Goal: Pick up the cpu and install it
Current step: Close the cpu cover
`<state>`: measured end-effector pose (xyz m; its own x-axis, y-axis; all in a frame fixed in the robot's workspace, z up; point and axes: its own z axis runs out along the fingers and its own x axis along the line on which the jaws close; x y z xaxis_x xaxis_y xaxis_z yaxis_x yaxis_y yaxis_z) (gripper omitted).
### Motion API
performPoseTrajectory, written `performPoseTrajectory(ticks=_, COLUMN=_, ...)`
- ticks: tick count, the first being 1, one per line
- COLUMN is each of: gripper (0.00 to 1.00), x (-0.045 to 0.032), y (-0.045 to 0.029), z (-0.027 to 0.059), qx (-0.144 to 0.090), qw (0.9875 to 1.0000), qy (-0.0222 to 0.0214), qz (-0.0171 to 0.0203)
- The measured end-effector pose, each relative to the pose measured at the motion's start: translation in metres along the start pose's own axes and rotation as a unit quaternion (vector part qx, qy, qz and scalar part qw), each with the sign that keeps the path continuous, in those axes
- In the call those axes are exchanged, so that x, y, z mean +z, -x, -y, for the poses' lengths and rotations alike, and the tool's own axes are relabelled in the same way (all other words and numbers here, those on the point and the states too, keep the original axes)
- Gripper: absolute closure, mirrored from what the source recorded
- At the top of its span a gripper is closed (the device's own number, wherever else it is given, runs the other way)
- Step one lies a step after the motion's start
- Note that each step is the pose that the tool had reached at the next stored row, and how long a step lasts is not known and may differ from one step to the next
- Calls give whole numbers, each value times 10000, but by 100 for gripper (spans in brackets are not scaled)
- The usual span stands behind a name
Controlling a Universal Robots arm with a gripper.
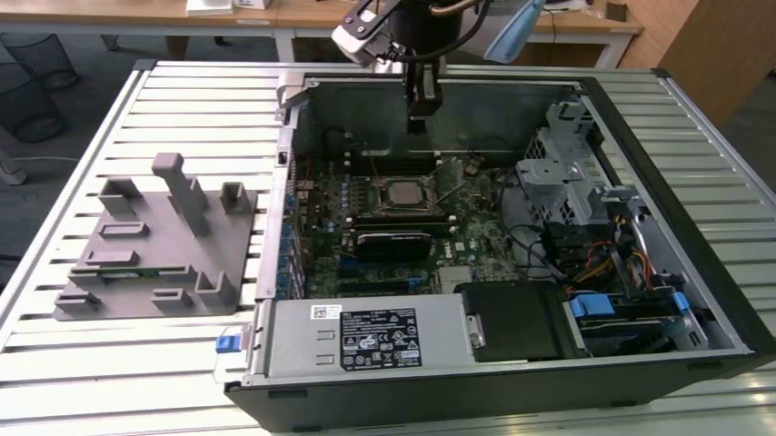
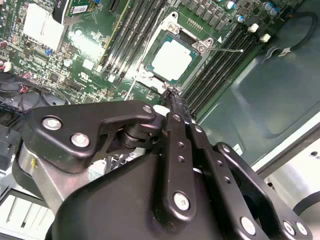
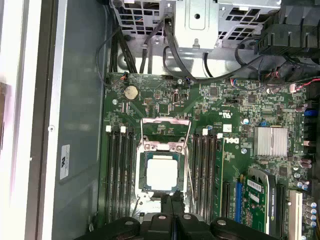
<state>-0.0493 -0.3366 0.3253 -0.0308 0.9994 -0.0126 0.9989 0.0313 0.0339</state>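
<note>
The case (image 1: 631, 118) lies open on its side on a slatted table (image 1: 182, 100). Inside it is the green board (image 3: 235, 107), and the socket (image 3: 145, 197) sits in the middle of the board. The cpu (image 1: 402, 193) lies flat in the socket with its pale metal top facing up, and it is seen in both wrist views (image 2: 171, 60) (image 3: 161, 175). The socket's metal frame (image 3: 165, 121) stands swung open at the side toward the drive cage. A thin wire lever (image 3: 187, 172) runs along one edge of the socket. Rows of long black slots (image 3: 117, 175) flank the socket on two sides.

The case also holds a silver supply box (image 1: 363, 336) along its near edge and a black cover (image 1: 515, 318) just beside that box. A metal drive cage (image 1: 570, 173) sits toward the exterior view's right, with cables (image 1: 594, 268) bunched below it. On the board are a round coin cell (image 3: 131, 91), a small finned heatsink (image 3: 271, 141) and a dark card (image 1: 394, 243) standing near the socket.

The gripper (image 1: 419, 123) hangs over the far side of the case, above the board and apart from the cpu. In both wrist views (image 2: 170, 92) (image 3: 171, 200) its fingers are pressed together with nothing between them.

A grey fixture (image 1: 158, 245) rests on the table at the exterior view's left of the case. A narrow green stick (image 1: 127, 265) seems to lie in one of its grooves.
</note>
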Motion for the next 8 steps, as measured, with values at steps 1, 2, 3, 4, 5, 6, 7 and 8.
performPoseTrajectory(ticks=1, gripper=89, x=-2, y=0, z=0, qx=0, qw=10000, qy=0, qz=0)
performPoseTrajectory(ticks=2, gripper=89, x=-36, y=1, z=-1, qx=0, qw=10000, qy=0, qz=0)
performPoseTrajectory(ticks=3, gripper=89, x=-39, y=1, z=-1, qx=0, qw=10000, qy=0, qz=0)
performPoseTrajectory(ticks=4, gripper=89, x=-42, y=1, z=-1, qx=0, qw=10000, qy=0, qz=0)
performPoseTrajectory(ticks=5, gripper=89, x=-46, y=1, z=-1, qx=0, qw=10000, qy=0, qz=0)
performPoseTrajectory(ticks=6, gripper=89, x=-49, y=1, z=-2, qx=0, qw=10000, qy=0, qz=0)
performPoseTrajectory(ticks=7, gripper=89, x=-52, y=1, z=-2, qx=0, qw=10000, qy=0, qz=0)
performPoseTrajectory(ticks=8, gripper=89, x=-54, y=1, z=-2, qx=0, qw=10000, qy=0, qz=0)
